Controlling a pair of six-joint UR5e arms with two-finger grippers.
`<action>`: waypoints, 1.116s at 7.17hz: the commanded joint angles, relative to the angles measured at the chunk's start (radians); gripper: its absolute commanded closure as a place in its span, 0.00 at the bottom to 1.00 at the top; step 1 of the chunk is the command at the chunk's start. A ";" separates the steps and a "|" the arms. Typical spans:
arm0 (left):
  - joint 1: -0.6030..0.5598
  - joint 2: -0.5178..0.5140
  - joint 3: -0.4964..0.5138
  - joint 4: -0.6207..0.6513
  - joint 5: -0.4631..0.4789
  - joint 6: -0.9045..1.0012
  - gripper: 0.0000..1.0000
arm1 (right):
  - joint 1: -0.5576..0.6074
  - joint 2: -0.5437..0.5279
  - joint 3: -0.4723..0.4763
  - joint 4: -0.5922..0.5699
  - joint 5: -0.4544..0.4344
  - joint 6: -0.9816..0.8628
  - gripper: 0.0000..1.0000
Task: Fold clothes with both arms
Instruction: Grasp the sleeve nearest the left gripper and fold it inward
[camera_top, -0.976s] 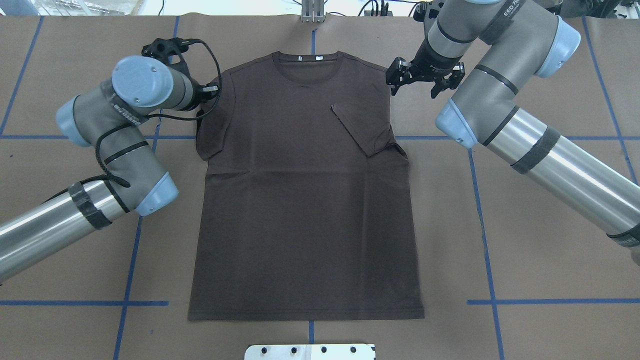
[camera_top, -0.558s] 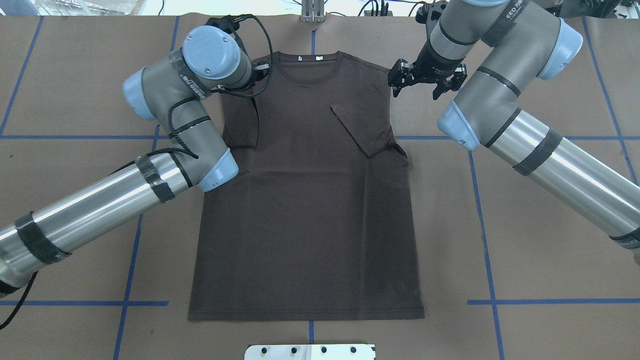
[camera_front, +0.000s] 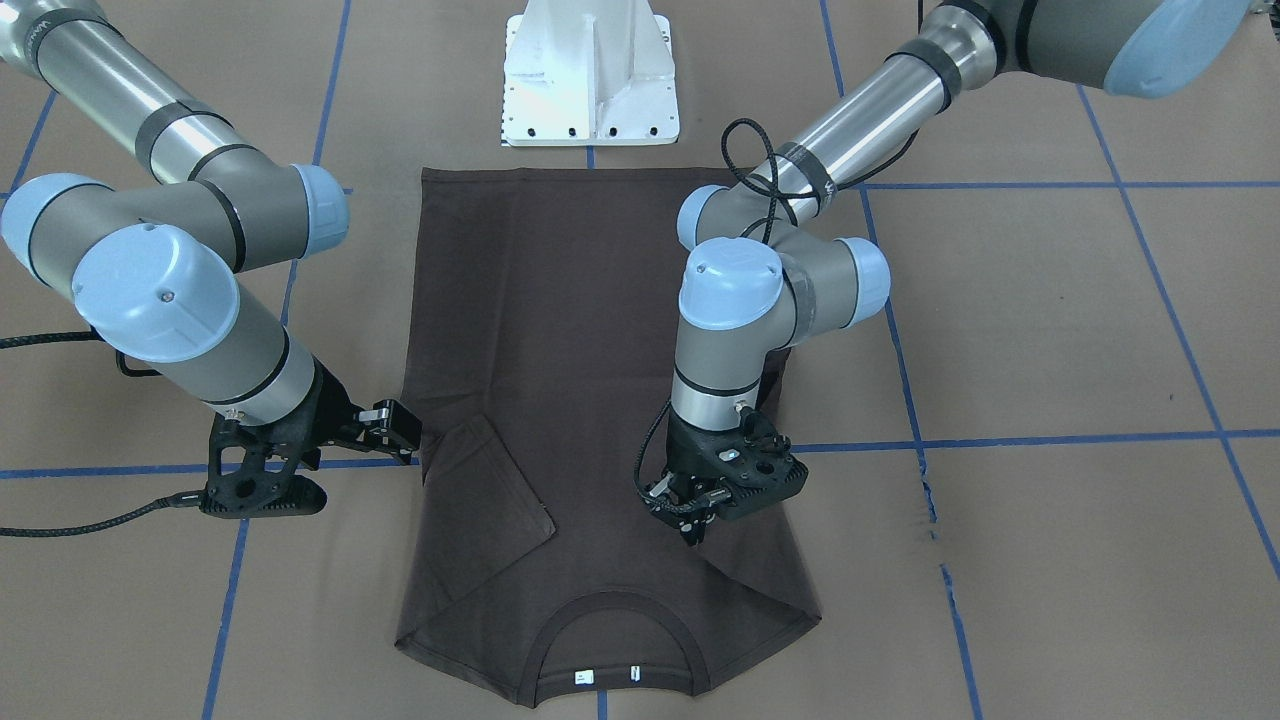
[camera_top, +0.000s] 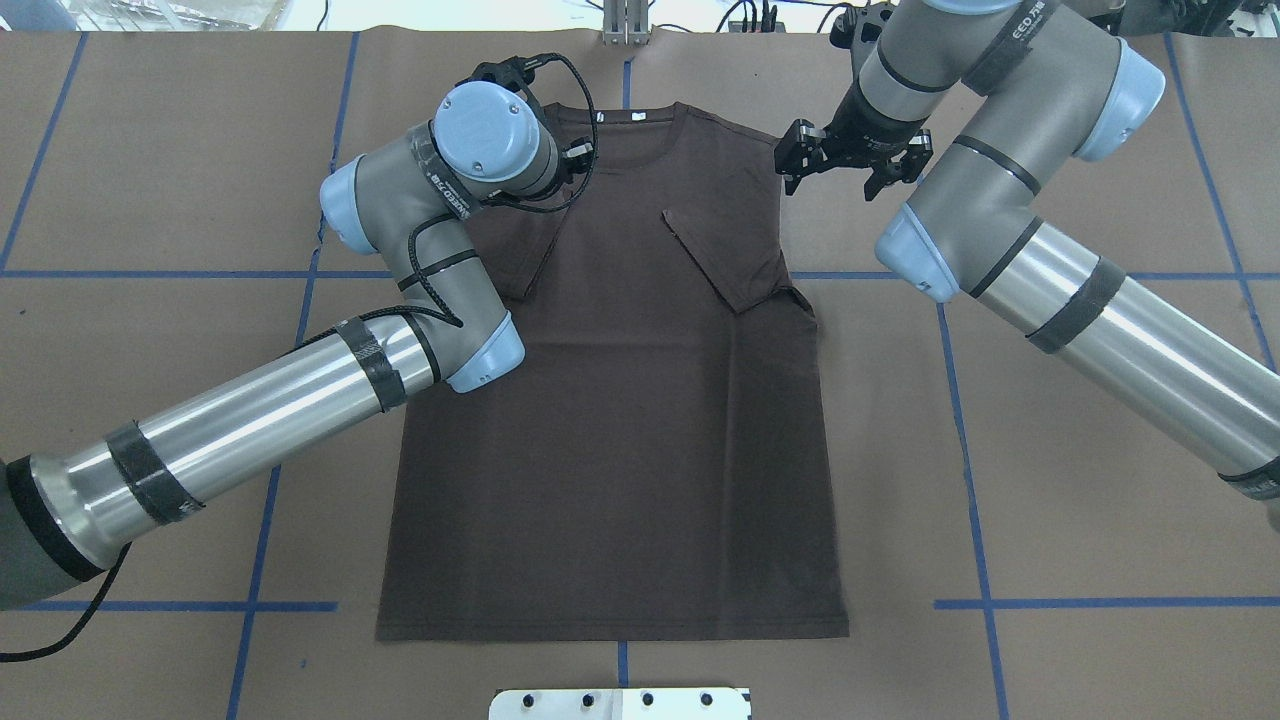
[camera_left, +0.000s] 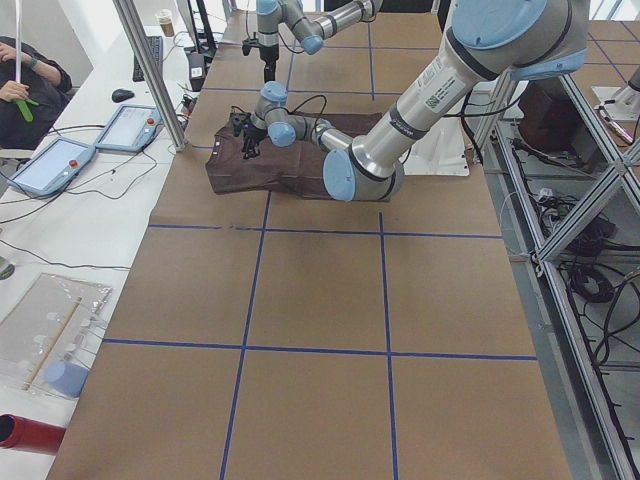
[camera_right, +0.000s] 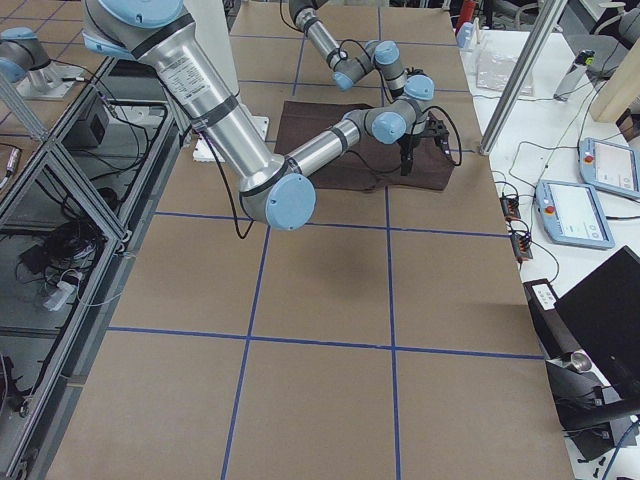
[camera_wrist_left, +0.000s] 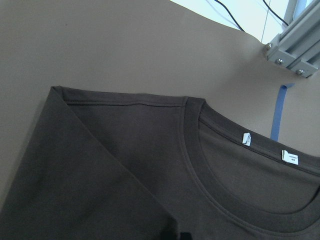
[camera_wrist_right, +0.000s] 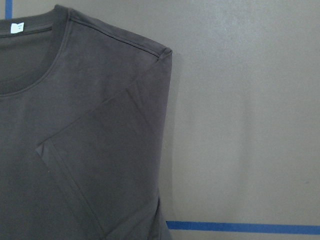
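Observation:
The dark brown T-shirt (camera_top: 620, 420) lies flat on the brown table paper, collar (camera_top: 620, 120) at the far edge with white labels (camera_wrist_left: 246, 139). The sleeve on my right side (camera_top: 725, 255) is folded in over the chest. My left gripper (camera_top: 578, 152) hangs over the shirt beside the collar. Its fingers (camera_front: 692, 525) are opening to let go of the other sleeve (camera_top: 535, 250), which is drawn in diagonally. The wrist hides most of the gripper from overhead. My right gripper (camera_top: 838, 172) stands open just outside the shirt's shoulder (camera_wrist_right: 162, 52) with nothing in it.
The white pedestal base (camera_front: 590, 90) sits at the shirt's hem side. Blue tape lines (camera_top: 1100, 603) grid the paper. An aluminium post (camera_top: 625, 25) stands beyond the collar. In the exterior left view a person (camera_left: 25, 85) sits at a side bench with tablets (camera_left: 50, 165).
My left arm has swung rightward over the shirt, pulling its sleeve from flat at the side to folded in across the chest. The right arm has barely moved.

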 joint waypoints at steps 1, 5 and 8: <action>0.001 0.021 -0.058 0.000 -0.074 0.040 0.00 | -0.008 -0.030 0.009 0.039 -0.003 0.017 0.00; -0.006 0.405 -0.738 0.360 -0.139 0.313 0.00 | -0.330 -0.336 0.425 0.090 -0.314 0.415 0.00; -0.006 0.536 -0.882 0.384 -0.169 0.315 0.00 | -0.770 -0.610 0.706 0.111 -0.653 0.770 0.00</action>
